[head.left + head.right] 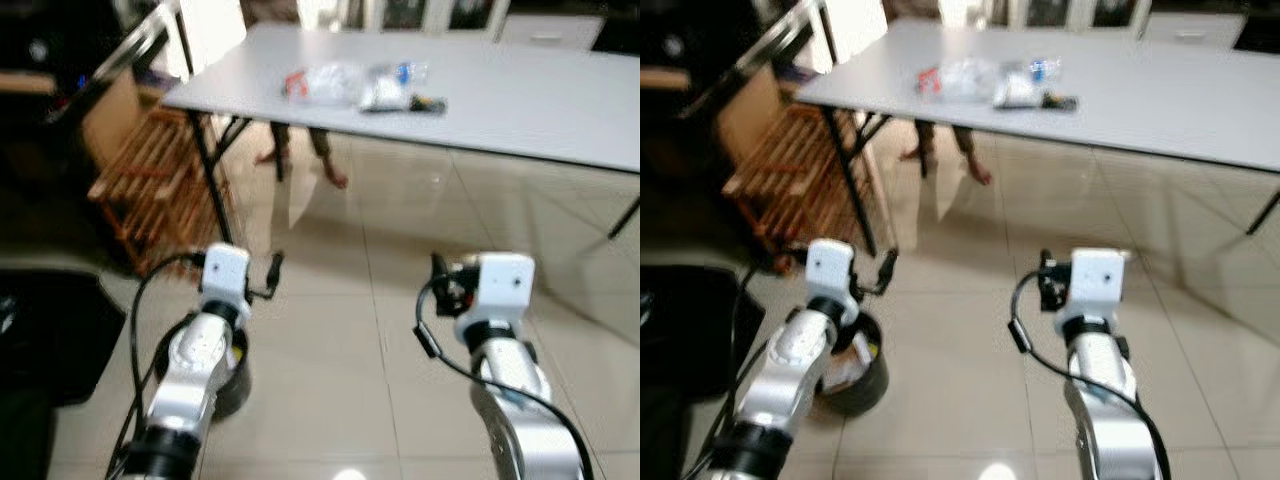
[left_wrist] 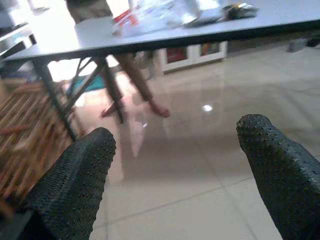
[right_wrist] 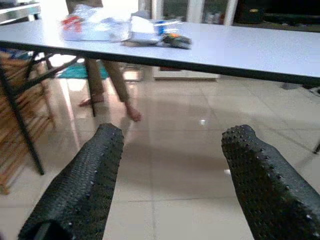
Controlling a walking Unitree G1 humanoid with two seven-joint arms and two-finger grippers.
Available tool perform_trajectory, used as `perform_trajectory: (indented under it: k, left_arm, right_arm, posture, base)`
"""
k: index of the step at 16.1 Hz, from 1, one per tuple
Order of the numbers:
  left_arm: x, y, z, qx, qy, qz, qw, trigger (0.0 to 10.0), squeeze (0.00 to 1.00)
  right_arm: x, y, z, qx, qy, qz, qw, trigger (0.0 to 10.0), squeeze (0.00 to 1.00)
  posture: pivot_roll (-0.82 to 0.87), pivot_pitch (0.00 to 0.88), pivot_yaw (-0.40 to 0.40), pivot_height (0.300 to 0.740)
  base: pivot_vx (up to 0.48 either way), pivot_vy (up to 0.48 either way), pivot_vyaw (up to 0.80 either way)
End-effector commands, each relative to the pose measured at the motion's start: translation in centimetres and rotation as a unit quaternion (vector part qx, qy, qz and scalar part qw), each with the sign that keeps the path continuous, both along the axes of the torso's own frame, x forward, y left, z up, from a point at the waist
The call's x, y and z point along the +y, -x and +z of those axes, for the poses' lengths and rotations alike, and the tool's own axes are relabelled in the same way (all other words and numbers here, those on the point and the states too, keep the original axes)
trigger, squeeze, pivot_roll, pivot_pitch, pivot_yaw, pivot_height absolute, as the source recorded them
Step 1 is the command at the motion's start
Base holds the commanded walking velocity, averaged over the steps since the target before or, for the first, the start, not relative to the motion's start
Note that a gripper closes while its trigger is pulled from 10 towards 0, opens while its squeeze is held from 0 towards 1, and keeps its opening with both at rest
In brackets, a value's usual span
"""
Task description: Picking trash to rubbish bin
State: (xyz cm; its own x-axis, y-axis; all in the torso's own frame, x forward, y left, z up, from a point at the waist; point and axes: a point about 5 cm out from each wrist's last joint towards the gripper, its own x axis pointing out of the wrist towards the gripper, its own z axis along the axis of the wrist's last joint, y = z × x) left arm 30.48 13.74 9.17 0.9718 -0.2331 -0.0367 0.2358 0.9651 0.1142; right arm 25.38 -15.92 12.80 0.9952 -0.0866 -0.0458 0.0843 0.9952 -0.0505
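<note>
I see my two silver arms held out low in front of me, over the shiny tile floor [image 1: 340, 330]. The left gripper [image 2: 170, 165] points ahead, and its two black fingers [image 2: 75, 185] are wide apart with nothing between them. The right gripper [image 3: 170, 165] points the same way, and its fingers [image 3: 80, 185] are wide apart too, holding nothing.

Just under my left arm sits the small round black rubbish bin [image 1: 865, 385] on the floor. My arm covers part of it. I can see something light inside, but I cannot tell what it is.

A bit farther off, on my left, is a wooden slatted rack [image 1: 150, 180] leaning by the table leg.

Farther away stands the long grey table [image 1: 520, 90]. The trash [image 1: 360, 85] lies on top of it, near its left end. It looks like clear crinkly plastic bags, with a red bit on one side and a small dark thing on the other. It is blurry, so I cannot tell each piece apart.

Behind the table I see a person's legs in brown trousers, and bare feet [image 1: 325, 160]. The table hides part of the person, and the top of my view cuts off the rest.
</note>
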Motion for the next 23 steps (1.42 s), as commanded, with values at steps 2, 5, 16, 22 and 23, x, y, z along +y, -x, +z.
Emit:
perform_trajectory:
  k: [2,5,16,22,23]
  left_arm:
    - [-0.66,-0.08,0.40,-0.009,0.000,-0.013,1.000,10.0,0.00]
    - [-0.65,-0.01,0.40,-0.010,0.000,-0.014,1.000,10.0,0.00]
    - [-0.96,0.04,0.23,-0.007,0.002,-0.018,1.000,10.0,0.00]
    - [-0.92,-0.10,0.20,-0.003,0.003,-0.013,1.000,10.0,0.00]
    - [-0.87,-0.11,0.17,-0.002,0.002,-0.012,1.000,10.0,0.00]
  right_arm:
    - [-0.72,0.06,-0.24,0.006,0.010,-0.013,1.000,10.0,0.00]
    - [-0.64,0.11,-0.28,0.006,0.012,-0.013,1.000,10.0,0.00]
    - [-0.72,0.28,-0.40,0.010,0.017,-0.015,1.000,10.0,0.00]
    - [-0.63,0.22,-0.43,0.010,0.018,-0.014,1.000,10.0,0.00]
    - [-0.61,0.25,-0.42,0.010,0.019,-0.014,1.000,10.0,0.00]
  posture:
    - [-0.05,0.050,0.031,0.740]
    - [-0.05,0.055,0.030,0.740]
    - [-0.06,0.059,0.031,0.740]
    - [-0.06,0.060,0.031,0.740]
    - [-0.06,0.063,0.031,0.740]
  base:
    - [0.422,0.000,0.00]
    - [0.414,0.000,0.00]
    - [0.405,0.000,0.00]
    - [0.369,0.000,0.00]
    - [0.000,0.000,0.00]
